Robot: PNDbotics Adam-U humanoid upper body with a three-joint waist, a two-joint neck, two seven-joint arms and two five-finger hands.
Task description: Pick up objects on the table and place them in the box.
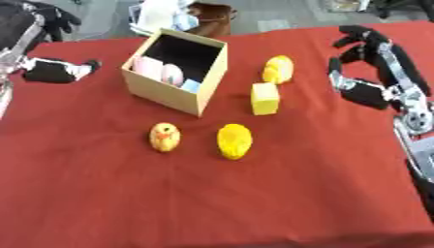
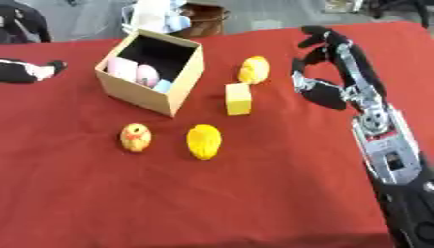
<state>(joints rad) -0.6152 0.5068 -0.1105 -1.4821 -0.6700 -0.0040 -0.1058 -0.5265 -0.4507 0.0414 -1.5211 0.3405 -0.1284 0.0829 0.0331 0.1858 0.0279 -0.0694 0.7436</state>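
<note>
Yellow lump (image 1: 235, 141) lies well left of right robot hand (image 2: 326, 68)

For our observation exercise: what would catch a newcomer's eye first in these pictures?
Four yellow things on the red tablecloth: a yellow foam block, two rounded yellow lumps and an orange-yellow ball. Left of the block stands an open cardboard box holding pink things. The black right hand hovers open at the right.

Black right hand (image 2: 326, 72) with silver joints on a black-and-silver forearm (image 2: 386, 145).
</note>
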